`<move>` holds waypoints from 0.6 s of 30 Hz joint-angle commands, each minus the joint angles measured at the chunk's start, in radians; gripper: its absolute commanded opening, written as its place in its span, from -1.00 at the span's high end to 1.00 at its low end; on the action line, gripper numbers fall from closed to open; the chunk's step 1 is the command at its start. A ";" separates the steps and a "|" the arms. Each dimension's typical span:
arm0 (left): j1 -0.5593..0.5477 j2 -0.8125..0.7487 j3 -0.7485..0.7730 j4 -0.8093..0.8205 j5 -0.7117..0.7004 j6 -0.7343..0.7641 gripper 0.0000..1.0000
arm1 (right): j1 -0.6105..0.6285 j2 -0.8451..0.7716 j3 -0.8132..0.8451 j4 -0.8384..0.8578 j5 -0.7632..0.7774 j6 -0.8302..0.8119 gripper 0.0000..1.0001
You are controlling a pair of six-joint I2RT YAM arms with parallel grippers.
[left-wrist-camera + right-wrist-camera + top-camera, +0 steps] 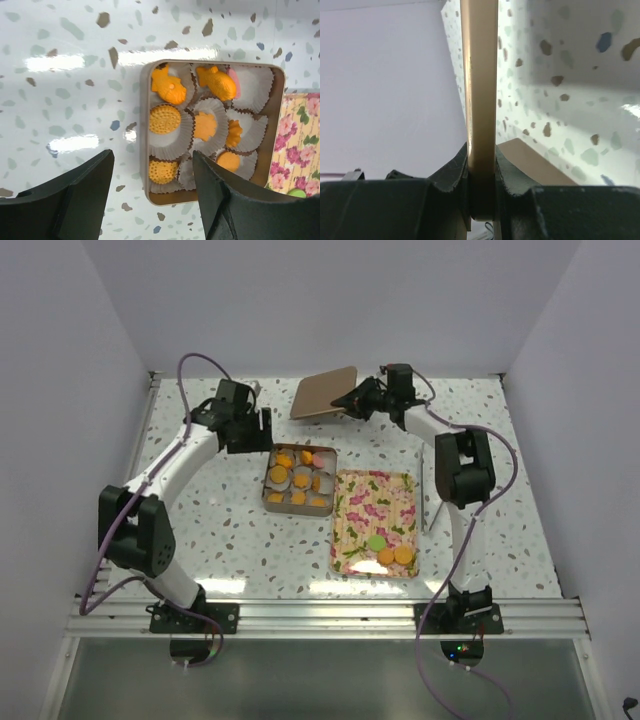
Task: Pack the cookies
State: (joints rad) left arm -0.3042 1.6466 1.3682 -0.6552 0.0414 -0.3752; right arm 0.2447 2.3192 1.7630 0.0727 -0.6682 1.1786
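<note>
A gold tin [267, 485] lined with white paper cups holds several orange cookies [280, 474] and a pink one [320, 461]. The left wrist view shows the tin [145, 125] and its cookies [164, 119] close up. A green cookie [376, 542] and two orange cookies [403, 555] lie on the flowered tray [372, 495]. My left gripper [262, 432] is open and empty, hovering at the tin's far left corner. My right gripper [352, 400] is shut on the tan lid [325, 392], held tilted above the table behind the tin. The right wrist view shows the lid edge [480, 90] clamped in the gripper [481, 165].
The tray [300, 145] sits right of the tin, touching it. White walls close in the speckled table [220, 530] at left, back and right. A metal rail [320, 617] runs along the near edge by the arm bases.
</note>
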 commanded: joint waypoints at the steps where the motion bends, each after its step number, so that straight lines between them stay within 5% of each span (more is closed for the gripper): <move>1: 0.072 -0.080 0.002 0.008 0.000 -0.007 -0.40 | 0.014 -0.203 -0.025 0.002 -0.021 0.001 1.00; 8: 0.210 -0.220 -0.171 0.117 0.135 0.027 -0.46 | 0.076 -0.501 -0.333 -0.002 -0.030 -0.057 1.00; 18: 0.215 -0.315 -0.345 0.279 0.304 -0.060 -0.52 | 0.223 -0.750 -0.631 0.025 0.042 -0.071 1.00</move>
State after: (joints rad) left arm -0.0883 1.3754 1.0531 -0.4915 0.2634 -0.3973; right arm 0.4458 1.6142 1.1652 0.0639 -0.6624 1.1252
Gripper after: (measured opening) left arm 0.756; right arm 0.179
